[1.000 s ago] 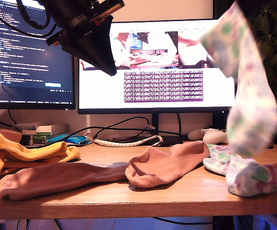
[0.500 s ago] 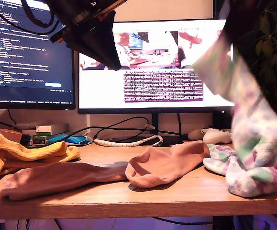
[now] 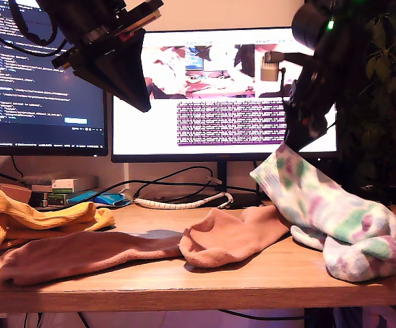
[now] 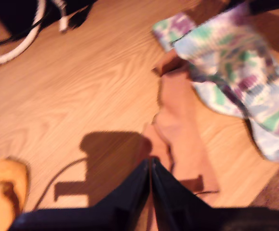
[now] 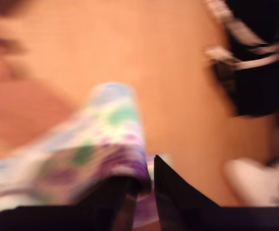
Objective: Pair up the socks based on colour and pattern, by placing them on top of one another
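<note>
Draping one blotchy sock (image 3: 321, 201) over its twin (image 3: 362, 256) near the counter's (image 3: 184, 280) front edge, second gripper (image 5: 141, 185) jaws clamped on its cuff to pair them; first gripper (image 4: 150, 166) jaws together, idle.

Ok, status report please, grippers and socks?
My second gripper shut on blotchy sock, draped over its twin. My first gripper shut, empty, raised. Pink socks unpaired. Nothing blocking.

Your second wrist view is all blurry, but you can tell that my second gripper (image 5: 141, 185) is pinching the spotty sock (image 5: 100, 159). That sock hides part of the other spotty sock (image 3: 358, 256). The yellow socks (image 3: 27, 219) run off the exterior view's left edge.
</note>
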